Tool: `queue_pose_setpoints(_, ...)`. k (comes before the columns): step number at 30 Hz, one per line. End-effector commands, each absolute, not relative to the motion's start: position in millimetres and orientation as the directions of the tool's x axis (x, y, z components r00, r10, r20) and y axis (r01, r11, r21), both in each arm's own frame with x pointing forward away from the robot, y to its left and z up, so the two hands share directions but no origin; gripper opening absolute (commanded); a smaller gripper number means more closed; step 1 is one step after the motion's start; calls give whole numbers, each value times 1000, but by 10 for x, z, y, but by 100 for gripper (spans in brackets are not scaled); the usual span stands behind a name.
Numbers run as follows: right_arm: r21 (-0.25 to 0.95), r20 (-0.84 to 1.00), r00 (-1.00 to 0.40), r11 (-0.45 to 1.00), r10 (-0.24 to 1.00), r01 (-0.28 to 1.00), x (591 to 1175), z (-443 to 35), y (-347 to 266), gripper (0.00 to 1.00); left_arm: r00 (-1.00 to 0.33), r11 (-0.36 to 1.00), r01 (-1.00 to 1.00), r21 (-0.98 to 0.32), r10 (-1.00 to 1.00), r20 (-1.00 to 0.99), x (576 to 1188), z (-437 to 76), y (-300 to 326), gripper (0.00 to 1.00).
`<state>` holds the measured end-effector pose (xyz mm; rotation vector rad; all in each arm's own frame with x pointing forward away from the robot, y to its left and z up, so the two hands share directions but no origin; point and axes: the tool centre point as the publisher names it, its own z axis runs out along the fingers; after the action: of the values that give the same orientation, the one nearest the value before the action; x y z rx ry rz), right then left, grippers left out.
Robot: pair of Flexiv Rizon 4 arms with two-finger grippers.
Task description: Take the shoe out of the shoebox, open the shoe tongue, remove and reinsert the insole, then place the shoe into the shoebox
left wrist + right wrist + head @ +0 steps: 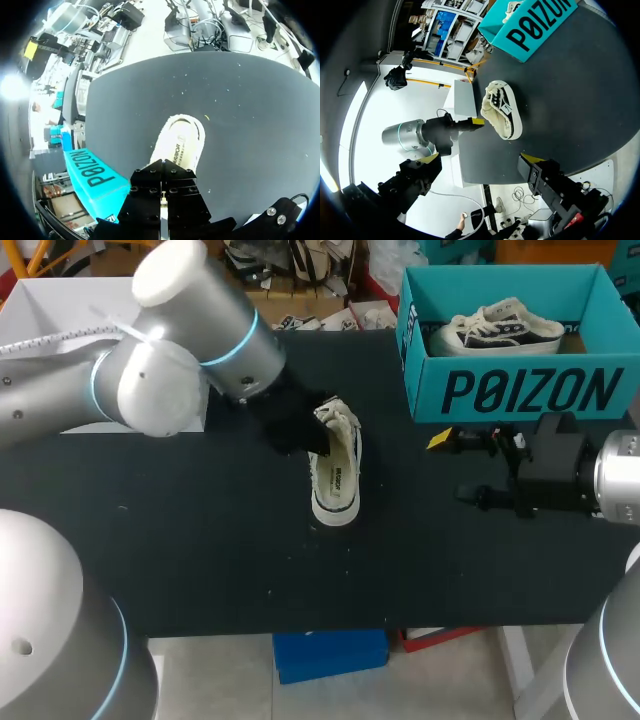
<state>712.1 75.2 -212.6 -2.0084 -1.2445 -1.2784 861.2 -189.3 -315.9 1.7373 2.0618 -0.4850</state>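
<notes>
Seems at the tongue-opening step, with the white sneaker (335,475) out of the shoebox (520,390), upright on the counter (200,560). Left end effector (300,435) at its collar, grip impossible to tell; right end effector (455,468) spread wide, empty. Next needs the tongue drawn forward.

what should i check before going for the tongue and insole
1. Shoe out of the shoebox, sole down on the table: ok
2. Left gripper at the shoe's tongue end: ok
3. Left gripper's hold on the shoe: cannot tell
4. Right gripper open, apart from the shoe: ok
5. Tongue pulled open: cannot tell
6. Insole seated inside: ok
</notes>
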Motion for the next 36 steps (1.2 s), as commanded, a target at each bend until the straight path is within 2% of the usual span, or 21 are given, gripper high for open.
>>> queue_pose_setpoints(1, 89, 878, 164, -490, 450, 867, 7116, -2120, 751, 100, -194, 228, 973, -12, 798, -570, 8671, -3195, -1750, 0)
queue_pose_setpoints(21, 89, 878, 164, -490, 450, 867, 7116, -2120, 751, 100, -376, 482, 872, -85, 547, -748, 9286, -3189, -1767, 0)
queue_pose_setpoints(36, 89, 878, 164, -490, 450, 867, 7116, -2120, 751, 100, -365, 461, 883, -90, 553, -749, 9491, -3320, -2000, 0)
